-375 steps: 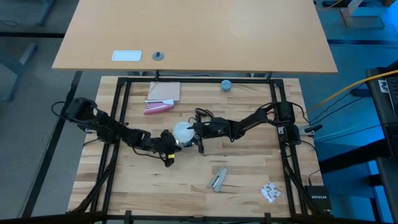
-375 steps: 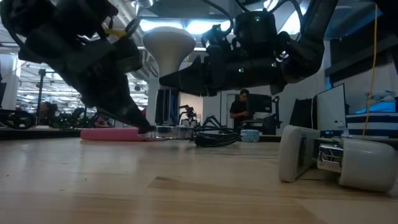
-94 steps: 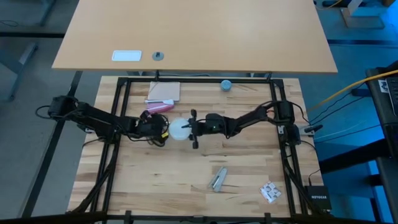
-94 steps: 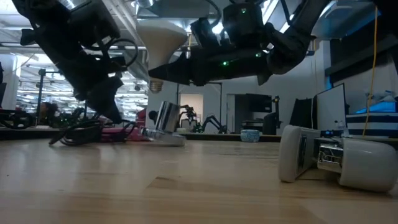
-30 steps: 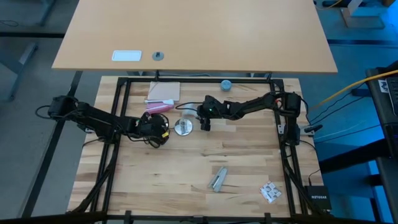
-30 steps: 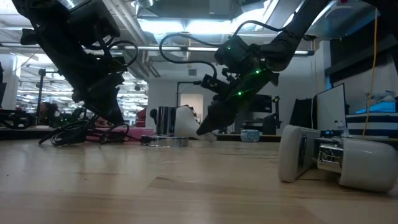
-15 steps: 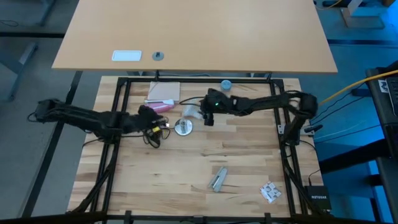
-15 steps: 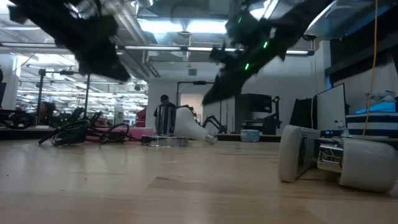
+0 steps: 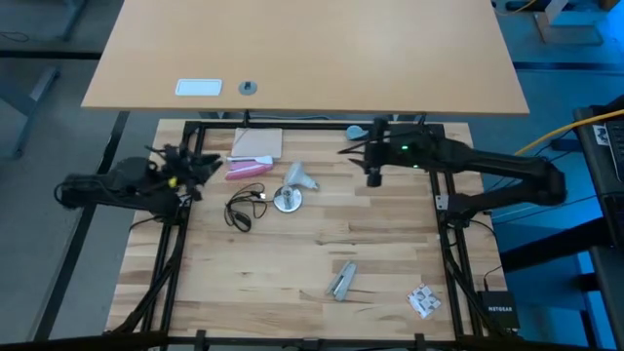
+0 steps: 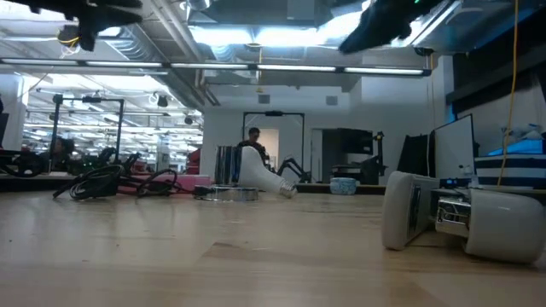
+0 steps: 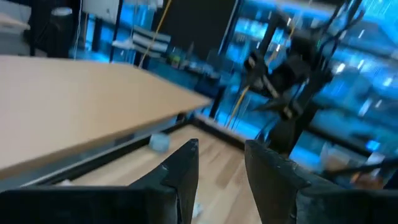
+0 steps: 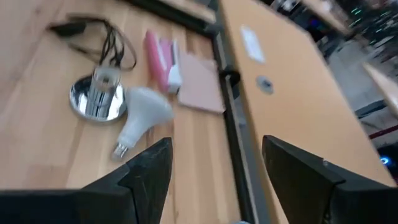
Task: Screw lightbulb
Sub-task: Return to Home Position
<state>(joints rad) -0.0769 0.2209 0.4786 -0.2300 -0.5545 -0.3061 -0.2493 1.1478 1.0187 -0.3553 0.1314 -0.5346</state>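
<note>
Near the middle of the surface (image 9: 292,258), toward its far edge, the lightbulb (image 9: 299,177) lies on its side, out of the socket (image 9: 286,200) and, as far as I can tell from above, touching its rim or just beside it. My right wrist camera shows its globe next to the silvery dish and its narrow threaded neck pointing toward the camera. I read that as a set-down, not a seat: a pear-shaped bulb cannot stand alone, so it rests on its flank. The socket sits flat with its opening up, and its thin black cord (image 9: 241,210) loops off slack toward the left arm's side, so nothing tugs it. My left hand (image 11: 221,152) is released, fingers apart with nothing between them, held up off the wood by the left side of the surface. My right hand (image 12: 216,146) is spread wide and empty too, high over the far right part near the small blue-grey cap (image 9: 355,130), looking down on bulb and socket from well apart. From table height the arms show only at the top corners, which leaves the middle free of them. I judge this a retreat still under way, with the screwing itself not done. When I go in for the bulb, I would watch for it rolling in an arc at first touch.
</note>
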